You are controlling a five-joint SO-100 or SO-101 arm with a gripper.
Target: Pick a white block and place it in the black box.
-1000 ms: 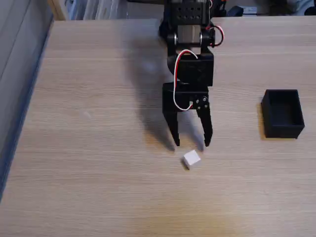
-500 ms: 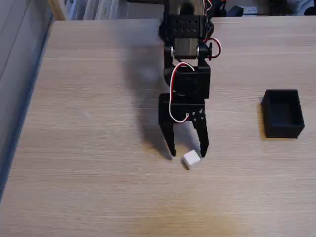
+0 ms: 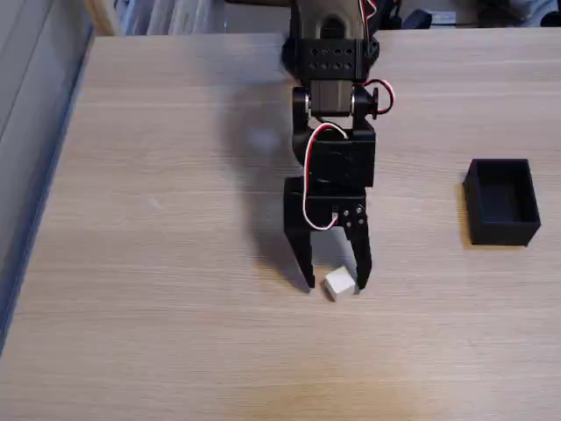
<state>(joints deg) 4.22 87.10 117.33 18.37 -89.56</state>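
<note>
Two spread fingers of the end effector (image 3: 336, 284) stand around the white block (image 3: 339, 284) on the desk (image 3: 175, 263), not clenched; the black box (image 3: 501, 201) sits well apart.

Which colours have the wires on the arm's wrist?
Red and white wires, seen in the fixed view.

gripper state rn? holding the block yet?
Gripper: open, jaws straddling the white block on the table; not clamped on it, nothing held.
</note>
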